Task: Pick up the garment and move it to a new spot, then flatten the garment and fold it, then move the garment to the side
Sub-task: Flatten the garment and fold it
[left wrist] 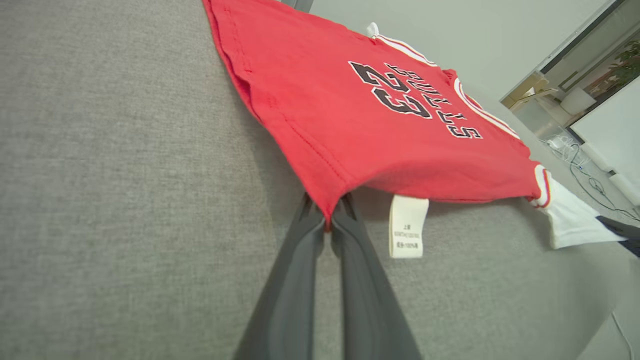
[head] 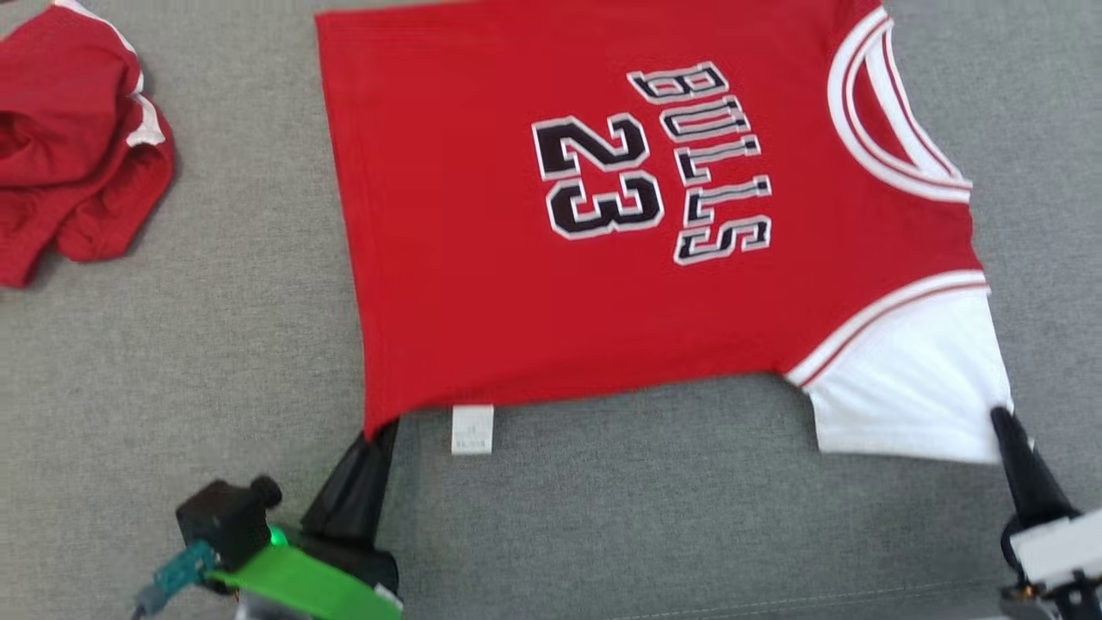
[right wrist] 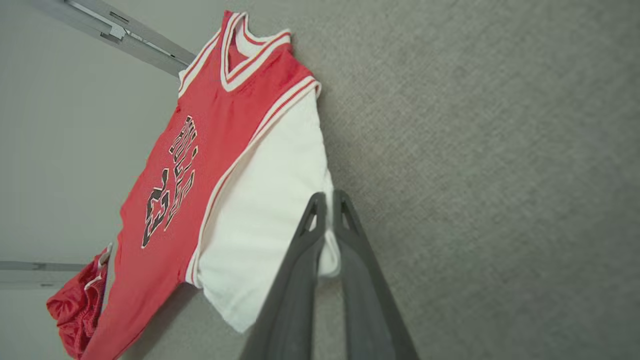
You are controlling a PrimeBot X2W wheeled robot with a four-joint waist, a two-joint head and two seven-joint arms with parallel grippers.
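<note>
The garment (head: pixel 482 258) is a red jersey printed "BULLS 23" with white sleeves, spread flat and sideways on the grey fabric surface, collar to the right. My left gripper (head: pixel 379 430) is shut on its near hem corner; in the left wrist view the two dark fingers (left wrist: pixel 300 260) pinch that red corner of the garment (left wrist: pixel 360 125), lifting it slightly. My right gripper (head: pixel 999 418) is shut on the near corner of the white sleeve (head: pixel 913 387). In the right wrist view my right gripper (right wrist: pixel 327 200) clamps the white sleeve's edge (right wrist: pixel 265 210).
A crumpled pair of red shorts (head: pixel 69 146) lies at the far left of the grey surface (head: pixel 689 517). A white care label (head: pixel 472 429) hangs from the jersey's near edge. Beyond the surface's far edge, the left wrist view has floor with cables (left wrist: pixel 585 170).
</note>
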